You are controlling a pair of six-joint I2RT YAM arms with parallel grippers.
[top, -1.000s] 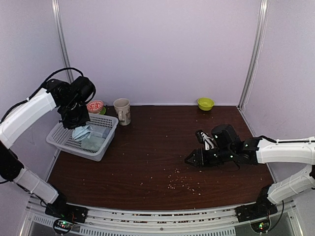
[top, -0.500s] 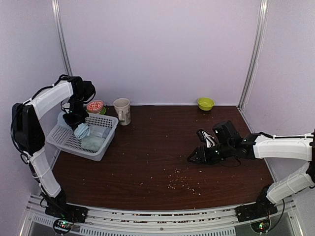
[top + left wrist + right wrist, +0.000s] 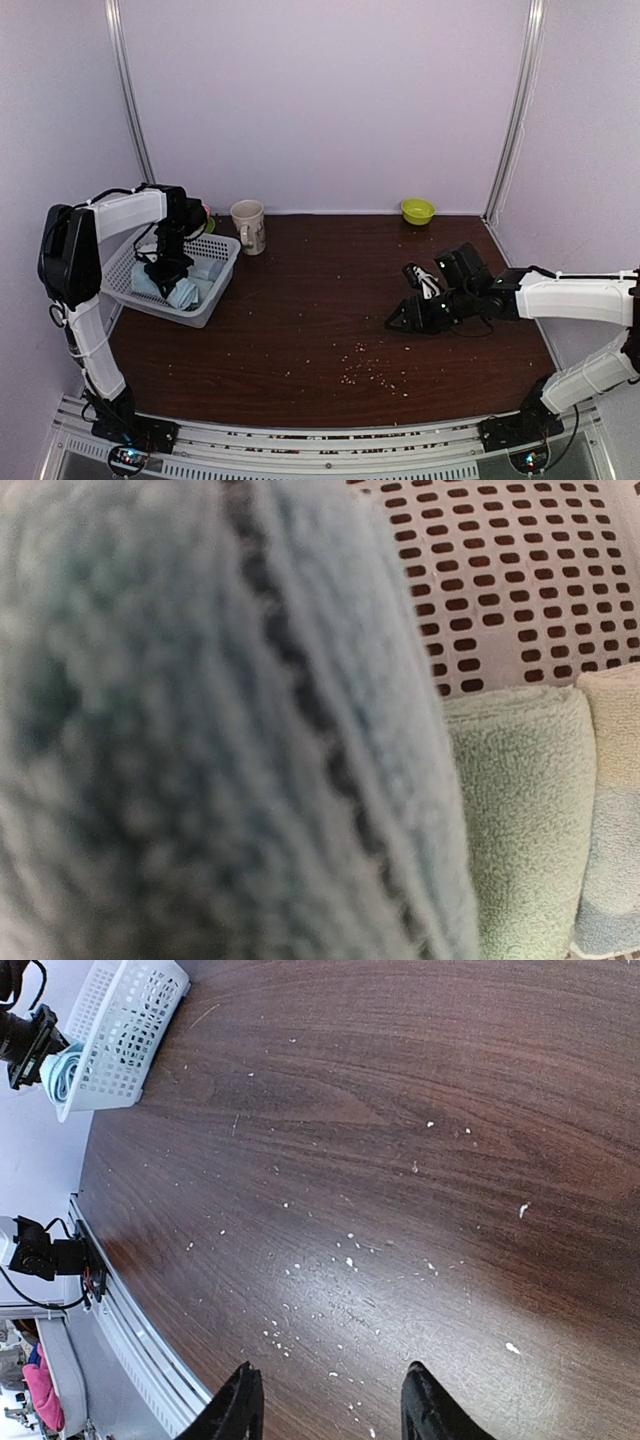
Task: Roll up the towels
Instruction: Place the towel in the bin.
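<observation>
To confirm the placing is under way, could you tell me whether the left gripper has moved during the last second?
Yes. The left gripper has come down from above the far rim of the white mesh basket into its middle, nearer the arm bases.

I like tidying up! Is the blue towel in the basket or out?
In. The blue towel is inside the white basket walls, next to a mint towel.

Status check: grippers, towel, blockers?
Left gripper shut on blue towel, over basket. Right gripper open, empty, above table. Only crumbs in the way.
</observation>
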